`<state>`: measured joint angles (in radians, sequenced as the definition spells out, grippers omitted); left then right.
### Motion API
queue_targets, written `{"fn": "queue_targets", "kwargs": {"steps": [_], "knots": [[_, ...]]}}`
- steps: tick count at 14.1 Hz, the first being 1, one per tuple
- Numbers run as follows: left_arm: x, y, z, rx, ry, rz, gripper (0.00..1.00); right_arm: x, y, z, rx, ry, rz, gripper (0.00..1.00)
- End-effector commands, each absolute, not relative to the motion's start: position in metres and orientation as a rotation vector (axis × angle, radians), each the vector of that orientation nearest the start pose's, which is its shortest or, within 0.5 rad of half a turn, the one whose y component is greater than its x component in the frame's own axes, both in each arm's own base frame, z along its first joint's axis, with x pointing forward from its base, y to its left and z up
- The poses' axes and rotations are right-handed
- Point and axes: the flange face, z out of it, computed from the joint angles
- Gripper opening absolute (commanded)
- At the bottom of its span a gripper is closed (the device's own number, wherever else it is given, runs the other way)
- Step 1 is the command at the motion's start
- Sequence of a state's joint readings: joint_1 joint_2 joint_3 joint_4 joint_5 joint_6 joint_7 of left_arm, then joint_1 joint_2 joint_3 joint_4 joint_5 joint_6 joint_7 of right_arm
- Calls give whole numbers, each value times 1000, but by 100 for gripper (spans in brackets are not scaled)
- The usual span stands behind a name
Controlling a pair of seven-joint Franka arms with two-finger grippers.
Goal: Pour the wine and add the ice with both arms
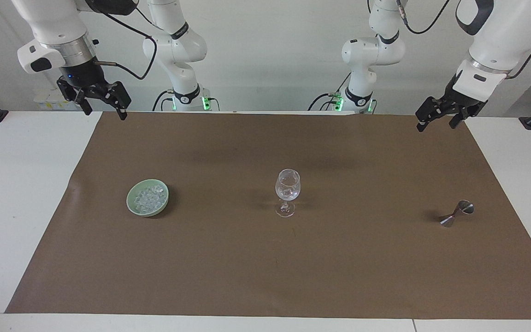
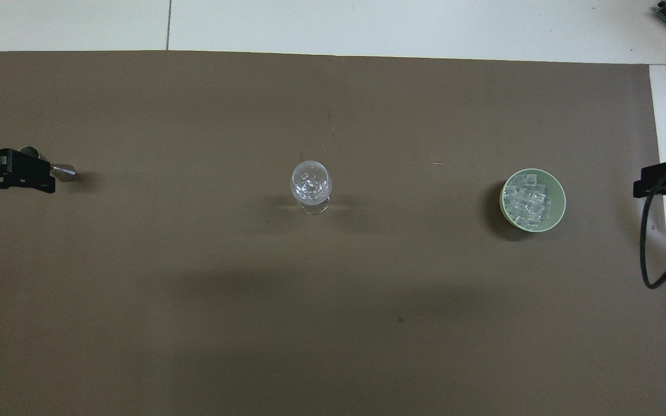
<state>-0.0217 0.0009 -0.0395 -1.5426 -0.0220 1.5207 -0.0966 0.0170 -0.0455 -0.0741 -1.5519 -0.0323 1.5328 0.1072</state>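
The right arm's black two-finger gripper [image 1: 102, 107] hangs spread and empty over the brown mat's [image 1: 265, 276] side edge. Clear ice cubes [image 1: 149, 197] fill a pale green bowl [image 1: 132, 205]; a clear stemmed wine glass [image 1: 287, 190] stands mid-mat; a steel jigger [image 1: 457, 214] stands upright. The left gripper [image 1: 437, 121] hangs spread, empty.

A matt brown paper sheet [image 1: 265, 267] covers the smooth white table [image 1: 12, 193]. The glass [image 1: 287, 186] and ice [image 1: 149, 197] look clear and glossy, the jigger [image 1: 457, 213] polished metal, the bowl [image 1: 132, 205] smooth pale green.
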Motion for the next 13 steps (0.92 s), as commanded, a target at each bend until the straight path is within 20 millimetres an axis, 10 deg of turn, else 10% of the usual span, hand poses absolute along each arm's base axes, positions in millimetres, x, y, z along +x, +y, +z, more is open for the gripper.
{"fn": "queue_targets", "kwargs": {"steps": [1,13], "knots": [[550,-38,638,-3163,2,58,100,525,-31,649,-3120,287,-43,100],[547,-46,641,-3167,21,100,100,525,-18,650,-3148,242,-81,100]]}}
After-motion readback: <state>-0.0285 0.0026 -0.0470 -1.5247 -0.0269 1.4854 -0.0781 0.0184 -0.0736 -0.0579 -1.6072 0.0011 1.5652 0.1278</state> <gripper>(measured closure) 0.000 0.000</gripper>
